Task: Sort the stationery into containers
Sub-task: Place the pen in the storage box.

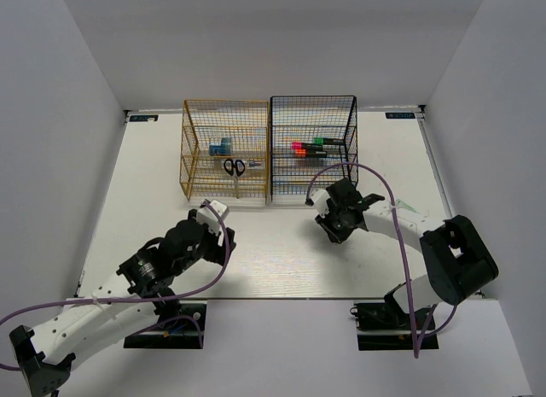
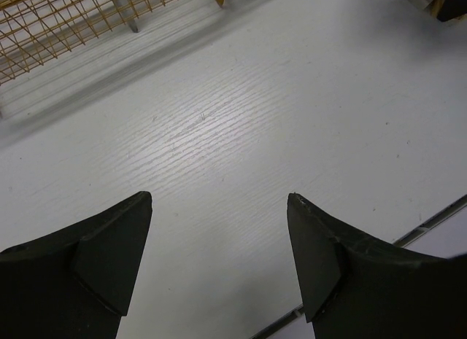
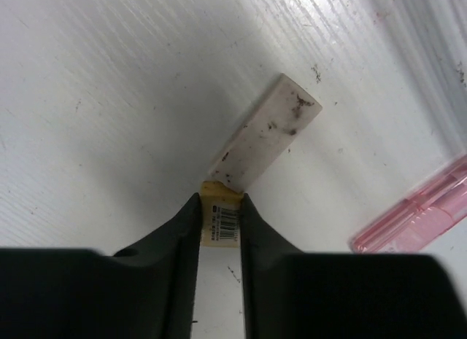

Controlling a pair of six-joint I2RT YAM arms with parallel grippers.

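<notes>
the right gripper [image 3: 221, 200] is closed narrow on a small beige piece with a barcode label [image 3: 221, 221], low over the table [image 3: 109, 98], just in front of the black wire rack [image 1: 313, 101]. a dirty beige eraser [image 3: 266, 131] lies right at its tip and a pink clear piece [image 3: 416, 211] is near. i think it should lift straight up first, so the eraser is not dragged, and only then pass over the rack's rim. the left gripper [image 2: 219, 197] stands wide and holds nothing, further to the left of this rack.
</notes>
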